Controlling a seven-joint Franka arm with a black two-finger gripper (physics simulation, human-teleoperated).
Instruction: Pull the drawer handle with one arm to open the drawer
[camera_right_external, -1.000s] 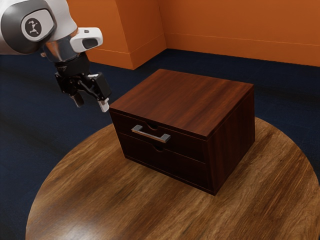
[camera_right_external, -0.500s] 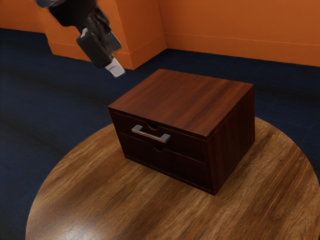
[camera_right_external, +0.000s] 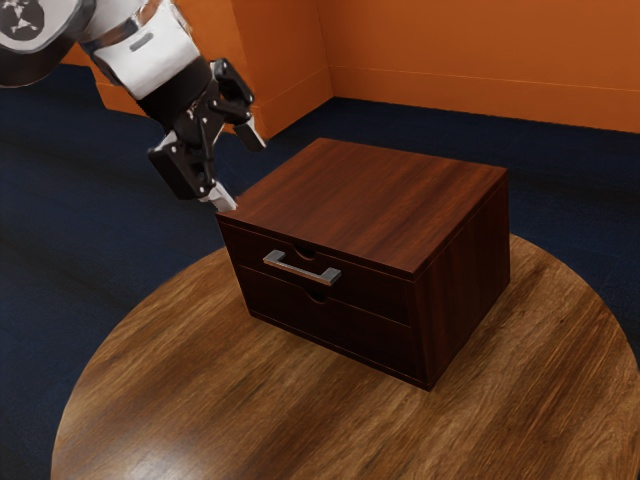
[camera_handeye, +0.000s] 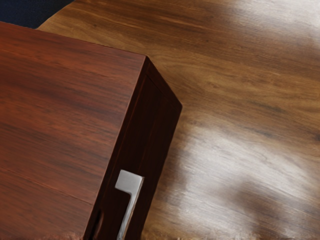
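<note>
A dark wooden cabinet (camera_right_external: 370, 200) with two drawers stands on the round table (camera_right_external: 200, 400). Both drawer fronts sit flush and shut. The upper drawer (camera_right_external: 330, 270) carries a silver bar handle (camera_right_external: 301, 268). My gripper (camera_right_external: 237, 165) hangs open above the cabinet's top corner at the exterior view's left, well above the handle. One white-tipped finger (camera_right_external: 222, 197) is close to that corner; the other finger (camera_right_external: 250, 130) is higher. In the wrist view the cabinet top (camera_handeye: 60, 125) lies under my hand, and the handle (camera_handeye: 127, 200) shows on the front face below it.
The wooden tabletop (camera_handeye: 240, 125) stretches in front of the cabinet. Dark blue floor (camera_right_external: 80, 250) surrounds the table. Orange walls (camera_right_external: 480, 50) stand behind, with a protruding orange corner (camera_right_external: 270, 60) close behind my arm.
My hand first rose and swung away from the cabinet, then came back down toward the cabinet's top corner, turned to a new angle. The drawers have not moved.
</note>
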